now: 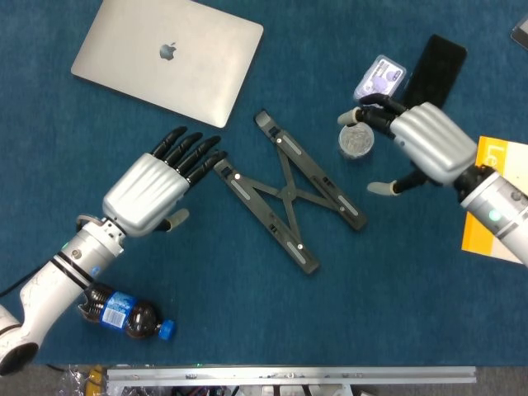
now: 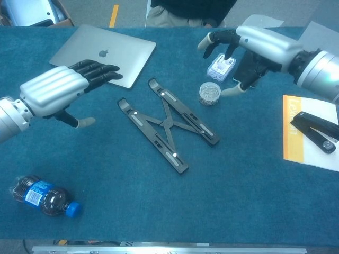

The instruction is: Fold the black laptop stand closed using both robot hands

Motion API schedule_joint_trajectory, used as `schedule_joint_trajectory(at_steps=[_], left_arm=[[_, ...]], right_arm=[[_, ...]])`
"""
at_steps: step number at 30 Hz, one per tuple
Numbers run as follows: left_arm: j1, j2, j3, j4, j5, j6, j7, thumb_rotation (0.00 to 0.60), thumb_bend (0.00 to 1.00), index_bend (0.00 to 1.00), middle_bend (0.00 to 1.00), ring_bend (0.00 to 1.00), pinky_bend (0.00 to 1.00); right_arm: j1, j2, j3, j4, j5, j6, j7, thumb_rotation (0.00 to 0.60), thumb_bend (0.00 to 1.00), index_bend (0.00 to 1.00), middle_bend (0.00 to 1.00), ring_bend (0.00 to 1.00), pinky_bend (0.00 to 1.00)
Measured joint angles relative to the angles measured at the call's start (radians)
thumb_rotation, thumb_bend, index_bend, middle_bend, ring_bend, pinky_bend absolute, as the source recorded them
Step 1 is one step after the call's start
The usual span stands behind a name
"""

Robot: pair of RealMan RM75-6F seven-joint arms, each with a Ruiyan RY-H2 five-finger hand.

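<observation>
Laptop stand [image 1: 285,191] lay flat on the tabletop [image 1: 247,313], rails running diagonally between the hands. Left hand [image 1: 157,188], fingers spread and empty, was nearer; right hand [image 1: 417,144] likewise empty.

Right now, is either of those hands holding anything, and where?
Nothing is held. The left hand and the right hand are both open, clear of the flat black laptop stand.

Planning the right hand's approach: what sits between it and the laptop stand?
The small round jar sits just off the fingers of the right hand, slightly above the direct line to the laptop stand. Otherwise only bare blue cloth, clearest in the head view.
</observation>
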Motion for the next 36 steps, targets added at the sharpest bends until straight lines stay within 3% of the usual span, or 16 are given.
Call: schedule_joint_trajectory(at_steps=[5,14,26,30,36], left_arm=[[-0.018,-0.024,0.000,0.039,0.012,-0.016,0.015,0.600,0.26,0.00,0.00,0.00,0.00],[-0.060,-0.043,-0.004,0.073,-0.001,-0.087,0.026,0.600,0.26,0.00,0.00,0.00,0.00],[-0.115,-0.057,-0.052,0.064,-0.204,-0.234,0.065,0.600,0.26,0.00,0.00,0.00,0.00],[-0.134,-0.074,-0.057,0.066,-0.237,-0.259,0.103,0.600,0.26,0.00,0.00,0.00,0.00],[-0.150,-0.097,-0.060,0.076,-0.277,-0.276,0.121,0.600,0.26,0.00,0.00,0.00,0.00]], right_arm=[[-0.008,-0.057,-0.042,0.103,-0.125,0.092,-0.045,0.600,0.00,0.16,0.29,0.12,0.25],[-0.016,-0.139,-0.128,0.326,-0.332,0.250,-0.117,0.600,0.00,0.00,0.16,0.03,0.18],[-0.003,-0.218,-0.205,0.544,-0.442,0.332,-0.124,0.600,0.00,0.00,0.05,0.00,0.14],[0.002,-0.245,-0.223,0.606,-0.460,0.345,-0.124,0.600,0.00,0.00,0.00,0.00,0.08],[0.008,-0.313,-0.238,0.741,-0.488,0.394,-0.125,0.600,0.00,0.00,0.00,0.00,0.07]])
